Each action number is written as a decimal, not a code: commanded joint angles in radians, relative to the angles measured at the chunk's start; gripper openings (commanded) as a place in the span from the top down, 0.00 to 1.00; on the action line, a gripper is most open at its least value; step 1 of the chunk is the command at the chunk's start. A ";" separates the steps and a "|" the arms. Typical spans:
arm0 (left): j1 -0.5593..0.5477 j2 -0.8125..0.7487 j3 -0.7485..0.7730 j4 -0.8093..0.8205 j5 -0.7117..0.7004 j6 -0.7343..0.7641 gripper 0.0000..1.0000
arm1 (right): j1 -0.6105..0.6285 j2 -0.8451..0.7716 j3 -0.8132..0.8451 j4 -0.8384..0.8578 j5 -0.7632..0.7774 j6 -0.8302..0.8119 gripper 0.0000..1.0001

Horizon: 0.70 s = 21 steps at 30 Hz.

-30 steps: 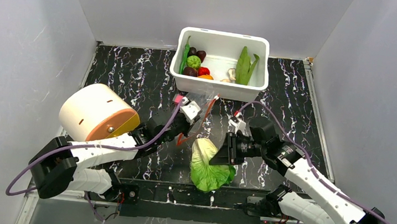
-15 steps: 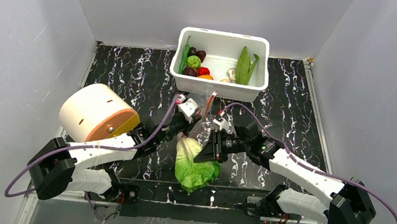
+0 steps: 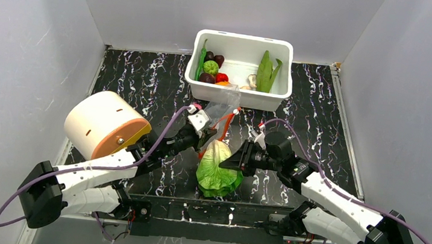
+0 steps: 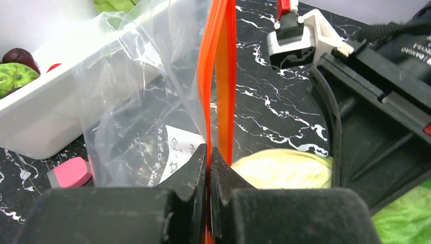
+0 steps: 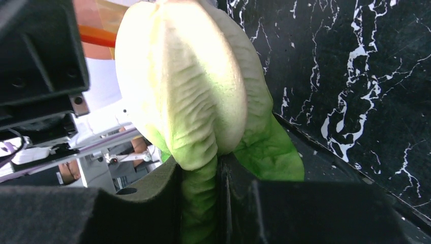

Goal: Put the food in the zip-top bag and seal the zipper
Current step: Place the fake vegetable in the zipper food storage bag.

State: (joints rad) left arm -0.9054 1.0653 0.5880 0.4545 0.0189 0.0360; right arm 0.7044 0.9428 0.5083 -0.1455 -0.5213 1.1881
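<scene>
Left fingers (image 4: 184,179) clamped on zipper (image 4: 219,76), right fingers (image 5: 147,206) on cabbage (image 5: 188,96), now nearer the bag (image 4: 134,91).

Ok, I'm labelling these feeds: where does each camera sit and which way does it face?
Top external: above and behind the arms, looking down on the table and white tub; both arms show.
Left wrist: on the left arm, looking along the left gripper, shut on the zipper.
Right wrist: on the right arm, looking along the right gripper, shut on the cabbage.
Shared: all three show the cabbage.

Cabbage (image 3: 216,169) now closer to zipper (image 4: 218,76)
</scene>
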 commanded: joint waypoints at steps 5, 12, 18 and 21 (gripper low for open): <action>-0.001 -0.012 0.028 -0.029 0.083 0.031 1.00 | 0.007 -0.010 0.047 0.182 -0.065 0.052 1.00; -0.002 0.028 0.046 -0.017 0.099 0.028 1.00 | 0.037 0.096 0.154 0.105 -0.181 -0.086 1.00; -0.002 0.014 0.064 -0.070 0.114 0.036 1.00 | 0.025 0.241 0.240 -0.145 -0.066 -0.295 1.00; -0.002 -0.009 0.076 -0.124 0.122 0.040 1.00 | -0.010 0.179 0.205 -0.218 0.074 -0.272 1.00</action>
State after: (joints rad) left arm -0.9020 1.0916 0.6117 0.3832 0.1005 0.0658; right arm 0.7334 1.1908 0.6800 -0.2527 -0.5983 0.9928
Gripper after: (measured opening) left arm 0.007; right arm 0.188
